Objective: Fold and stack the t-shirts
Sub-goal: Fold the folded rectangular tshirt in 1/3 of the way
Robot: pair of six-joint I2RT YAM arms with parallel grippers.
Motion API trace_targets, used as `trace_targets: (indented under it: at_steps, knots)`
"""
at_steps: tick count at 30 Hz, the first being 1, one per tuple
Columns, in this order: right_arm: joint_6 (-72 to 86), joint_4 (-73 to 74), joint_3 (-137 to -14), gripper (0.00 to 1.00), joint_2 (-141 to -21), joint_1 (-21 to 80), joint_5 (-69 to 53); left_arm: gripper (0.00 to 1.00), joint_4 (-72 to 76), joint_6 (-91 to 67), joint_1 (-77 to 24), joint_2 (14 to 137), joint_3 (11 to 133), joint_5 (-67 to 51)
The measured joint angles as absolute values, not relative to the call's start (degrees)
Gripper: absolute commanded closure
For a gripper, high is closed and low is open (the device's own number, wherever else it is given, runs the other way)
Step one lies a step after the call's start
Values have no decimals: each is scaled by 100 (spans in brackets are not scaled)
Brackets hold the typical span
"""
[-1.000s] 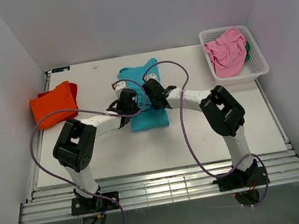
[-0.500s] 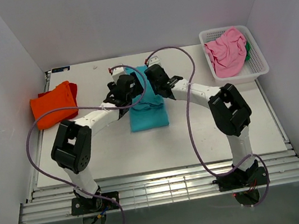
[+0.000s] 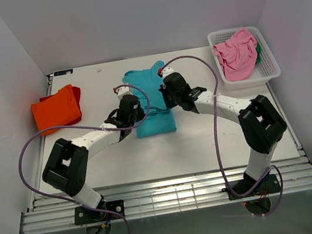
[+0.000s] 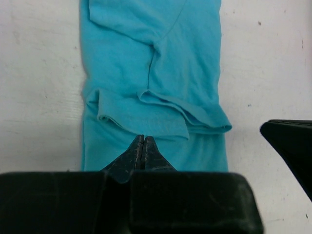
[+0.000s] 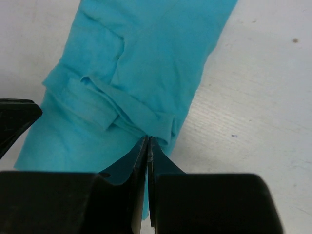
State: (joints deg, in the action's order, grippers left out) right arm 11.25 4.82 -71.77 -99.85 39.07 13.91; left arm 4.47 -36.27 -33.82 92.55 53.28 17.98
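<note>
White table (image 3: pixel 207 138); teal t-shirt (image 3: pixel 156 124) beneath left hand (image 4: pixel 143 141), right hand (image 5: pixel 147 141); both closed, empty.

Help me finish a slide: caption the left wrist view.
Left gripper, fingers shut, poised over the partly folded teal t-shirt lying on the white table.

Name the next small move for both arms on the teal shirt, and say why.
Probably open both jaws and lower onto the rumpled fold of the teal shirt: the left gripper and right gripper hover shut, apparently empty, and that fold lies uneven.
</note>
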Motion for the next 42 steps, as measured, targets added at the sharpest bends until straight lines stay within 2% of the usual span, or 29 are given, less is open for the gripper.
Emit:
trace_targets:
  at_steps: [7,15,28,42]
  knots:
    - [1369,307,-7116,92,-10394,3907,309,100,537,-3872,-3503,9356,5164,1361]
    - [1575,128,-7118,92,-10735,3911,-362,100,615,-4064,-3667,9445,4910,1219]
    - [1682,128,-7150,92,-11098,3911,-604,100,655,-4222,-3876,9636,4831,1144]
    - [1741,115,-7736,92,-11684,3911,-613,100,657,-4305,-3881,9636,4598,1135]
